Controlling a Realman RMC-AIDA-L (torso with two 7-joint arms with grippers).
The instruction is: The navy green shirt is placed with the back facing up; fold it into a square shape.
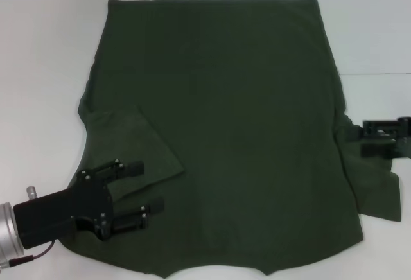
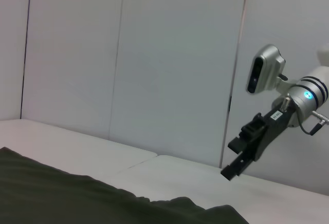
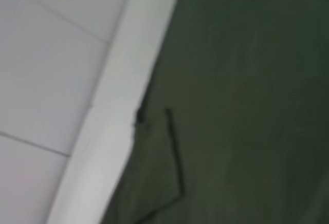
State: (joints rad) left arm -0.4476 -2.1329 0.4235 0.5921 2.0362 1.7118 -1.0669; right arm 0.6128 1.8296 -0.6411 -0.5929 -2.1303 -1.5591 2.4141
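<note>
Fingers spread, our left gripper (image 1: 149, 189) hovers over the navy green shirt's (image 1: 237, 132) folded sleeve; our right gripper (image 1: 367, 140), grip unclear, sits at the opposite sleeve.

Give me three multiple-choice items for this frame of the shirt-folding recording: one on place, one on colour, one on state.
1. Where is the left gripper?
A. Over the shirt's folded-in sleeve, near the robot's left
B. Above the far hem
C. Off the table

2. What colour is the shirt?
A. Red
B. Dark olive green
C. White

3. How do the two sleeves lie?
A. Both spread outward
B. Both folded in
C. The left one folded onto the body, the right one still out

Answers:
1. A: the left gripper sits at the near left, fingers apart, over the sleeve.
2. B: the navy green shirt is plain dark olive on the white table.
3. C: the left sleeve overlaps the body, while the right sleeve sticks out by the right gripper.
</note>
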